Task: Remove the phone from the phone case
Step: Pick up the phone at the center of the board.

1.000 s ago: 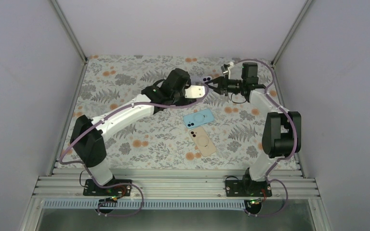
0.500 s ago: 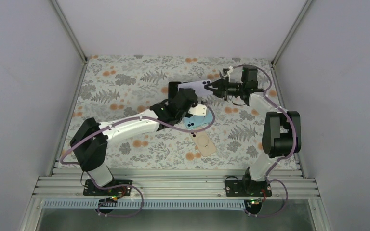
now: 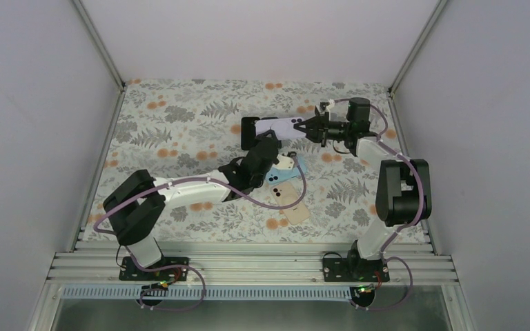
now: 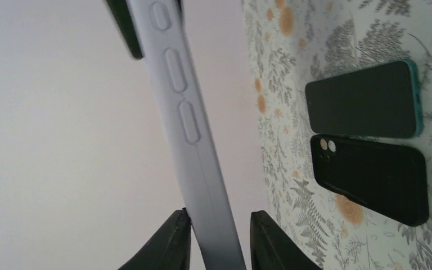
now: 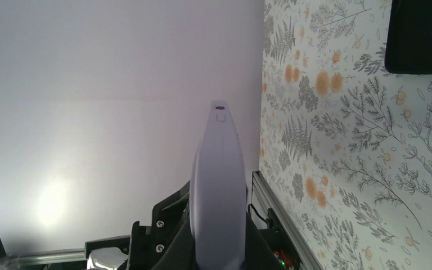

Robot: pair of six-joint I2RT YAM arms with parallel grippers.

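Left gripper (image 4: 220, 219) fingers stand on both sides of the phone case (image 4: 187, 122); whether they press, I cannot tell. The case, with the phone hidden inside, I judge, hangs above the table's (image 3: 172, 103) far half. Its end is clamped by the right gripper (image 3: 308, 128). The step in hand is the second grip; next, a firm hold, then peeling. Only the left wrist view shows this straddle.

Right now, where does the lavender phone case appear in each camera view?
Top external: lavender case at upper centre, its right end in the right gripper.
Left wrist: lavender case edge-on, buttons showing, running top to bottom left of centre, between the left gripper fingers.
Right wrist: lavender case end-on, bottom centre.
Shared landmark: the floral cloth, on the right side of both wrist views.
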